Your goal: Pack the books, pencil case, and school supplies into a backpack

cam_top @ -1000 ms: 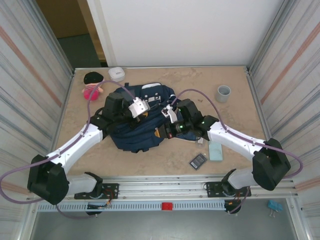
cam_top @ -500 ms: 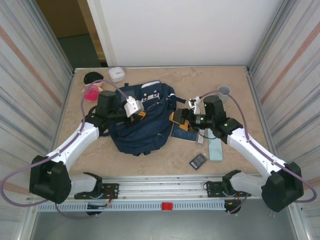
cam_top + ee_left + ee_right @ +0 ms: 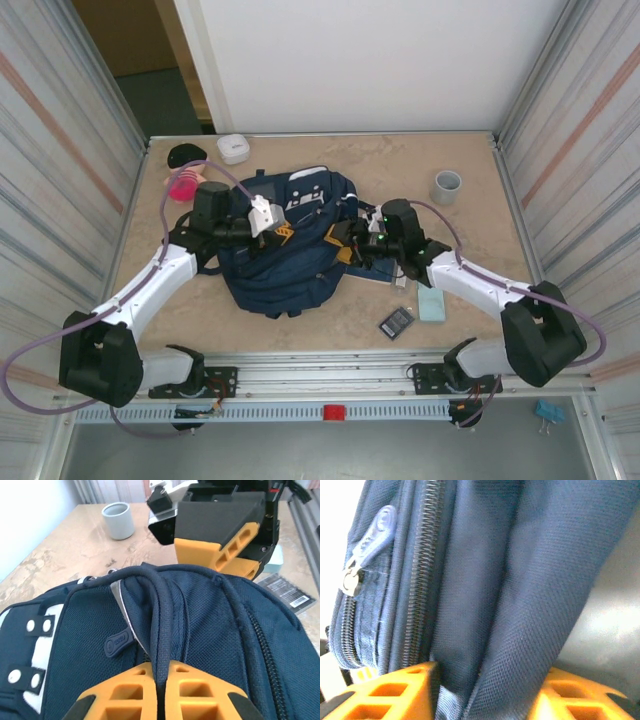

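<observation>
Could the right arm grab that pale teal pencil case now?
Probably not yet: the right tool has a fold of the backpack between its fingers. The pencil case lies uncovered on the table beside that arm, so after letting go it looks reachable.

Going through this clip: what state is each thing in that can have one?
backpack: lying on the table, zippers in the wrist views closed.
left gripper: shut on a fabric edge of the backpack.
right gripper: closing on a fold of backpack fabric.
pencil case: flat on the table, unpacked.
small dark rectangle: on the table, unpacked.
cup: upright.
</observation>
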Controlling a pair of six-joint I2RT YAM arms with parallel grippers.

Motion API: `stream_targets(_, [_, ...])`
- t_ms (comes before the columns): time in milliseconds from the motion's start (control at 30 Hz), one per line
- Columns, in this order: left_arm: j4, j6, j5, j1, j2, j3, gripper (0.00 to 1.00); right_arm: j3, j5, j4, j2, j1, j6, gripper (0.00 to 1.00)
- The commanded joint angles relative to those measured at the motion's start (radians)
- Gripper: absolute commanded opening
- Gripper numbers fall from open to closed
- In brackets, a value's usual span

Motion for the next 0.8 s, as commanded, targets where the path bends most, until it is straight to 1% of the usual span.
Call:
stream_targets(0, [0.047, -0.046, -0.075, -0.03, -0.088, -0.004, 0.07, -0.022, 0.097, 0.131, 0.011, 0.022, 0.104, 0.18])
stream_targets(33, [0.038, -0.082, -0.14, -0.051, -0.111, -0.008, 0.16, -0.025, 0.111, 0.134, 0.008, 0.03, 0.111, 0.08])
stream_targets(67, [0.021, -0.111, -0.2, -0.074, -0.133, -0.006, 0.25, -0.025, 0.126, 0.134, 0.002, 0.038, 0.114, 0.02])
stream_targets(100, [-0.026, -0.14, -0.27, -0.104, -0.159, 0.002, 0.38, -0.022, 0.14, 0.134, -0.004, 0.047, 0.112, 0.0])
stream_targets(133, [-0.07, -0.185, -0.354, -0.136, -0.183, 0.017, 0.45, -0.018, 0.155, 0.134, -0.013, 0.056, 0.113, 0.0])
stream_targets(200, [-0.158, -0.298, -0.524, -0.202, -0.227, 0.05, 0.55, -0.008, 0.184, 0.127, -0.028, 0.068, 0.118, 0.0])
stream_targets(300, [-0.303, -0.518, -0.79, -0.315, -0.289, 0.108, 0.58, 0.01, 0.218, 0.109, -0.051, 0.081, 0.129, 0.0])
stream_targets(333, [-0.347, -0.62, -0.887, -0.362, -0.305, 0.125, 0.57, 0.019, 0.232, 0.099, -0.059, 0.086, 0.131, 0.0])
stream_targets(400, [-0.43, -0.836, -1.026, -0.456, -0.323, 0.15, 0.55, 0.04, 0.257, 0.08, -0.068, 0.102, 0.131, 0.0])
stream_targets(433, [-0.473, -0.929, -1.074, -0.508, -0.324, 0.162, 0.54, 0.052, 0.271, 0.069, -0.071, 0.111, 0.132, 0.0])
stream_targets(533, [-0.589, -1.239, -1.201, -0.665, -0.28, 0.197, 0.52, 0.084, 0.301, 0.04, -0.075, 0.132, 0.135, 0.0])
stream_targets(600, [-0.65, -1.406, -1.264, -0.757, -0.217, 0.228, 0.52, 0.098, 0.321, 0.028, -0.077, 0.147, 0.143, 0.0])
stream_targets(667, [-0.689, -1.512, -1.296, -0.819, -0.143, 0.268, 0.53, 0.107, 0.338, 0.018, -0.076, 0.16, 0.155, 0.0])
stream_targets(767, [-0.729, -1.642, -1.315, -0.857, -0.039, 0.319, 0.55, 0.119, 0.357, 0.008, -0.076, 0.18, 0.167, 0.0])
